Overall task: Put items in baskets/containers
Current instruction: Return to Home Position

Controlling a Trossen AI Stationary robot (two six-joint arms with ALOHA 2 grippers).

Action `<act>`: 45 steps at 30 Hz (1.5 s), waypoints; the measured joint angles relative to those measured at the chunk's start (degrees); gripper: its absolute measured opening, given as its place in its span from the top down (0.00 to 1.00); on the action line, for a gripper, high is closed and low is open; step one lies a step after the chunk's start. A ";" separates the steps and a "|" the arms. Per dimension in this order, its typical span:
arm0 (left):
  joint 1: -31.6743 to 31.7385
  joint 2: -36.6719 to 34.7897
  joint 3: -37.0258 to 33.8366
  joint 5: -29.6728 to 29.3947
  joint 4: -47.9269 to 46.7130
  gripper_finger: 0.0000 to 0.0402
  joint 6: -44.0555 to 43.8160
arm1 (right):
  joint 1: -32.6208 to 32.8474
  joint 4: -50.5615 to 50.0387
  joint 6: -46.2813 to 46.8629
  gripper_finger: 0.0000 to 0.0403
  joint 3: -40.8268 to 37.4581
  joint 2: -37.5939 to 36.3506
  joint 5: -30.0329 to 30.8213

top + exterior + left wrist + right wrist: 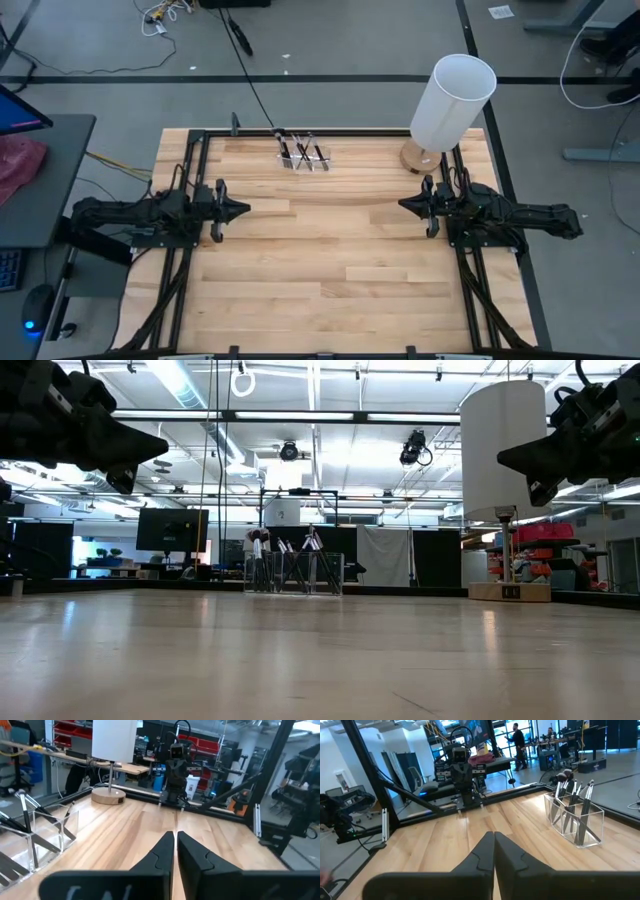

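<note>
Since the brushes (572, 787) all stand bristle-up in the clear organiser (303, 156), with none that I can see lying loose on the table (330, 270), neither arm has anything to carry, and both sit drawn back to their own sides. The left gripper (243, 209) hangs above the boards near the table's left edge, pointing inward. Its wrist view shows the two dark fingers pressed together with nothing between them. The right gripper (403, 204) mirrors it near the right edge, fingers likewise together and empty. I read this tucked, facing pose as a rest posture: it keeps both arms well apart from the organiser and from each other, so nothing can be knocked.

The organiser stands at the far edge of the table, between the two arms (a little nearer the left one in the high view). Its brushes lean at angles and cross one another, most likely because the handles are longer than the low walls are tall, so each rests against a compartment edge instead of standing straight. A tall white cylinder (455, 95) on a round wooden base (420, 157) stands at the far right corner, near the right arm and apart from the organiser.

By the look of things the sorting is finished.
</note>
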 joint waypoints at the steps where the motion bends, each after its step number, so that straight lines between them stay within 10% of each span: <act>1: 0.00 0.00 0.00 -0.02 0.00 0.94 -0.80 | 0.00 0.00 0.00 0.97 0.00 0.00 0.00; 18: 0.00 -0.02 0.00 -0.04 0.09 0.94 -2.31 | 1.22 0.77 -0.81 0.97 -0.03 -1.42 -0.73; 25: 0.00 -0.02 -0.02 -0.08 0.13 0.94 -2.33 | 2.76 -0.16 -18.90 0.97 -0.04 -1.42 -0.46; 45: 0.00 -0.02 -0.02 -0.08 0.16 0.94 -2.33 | 2.82 0.80 -10.40 0.97 -0.07 -0.28 -0.01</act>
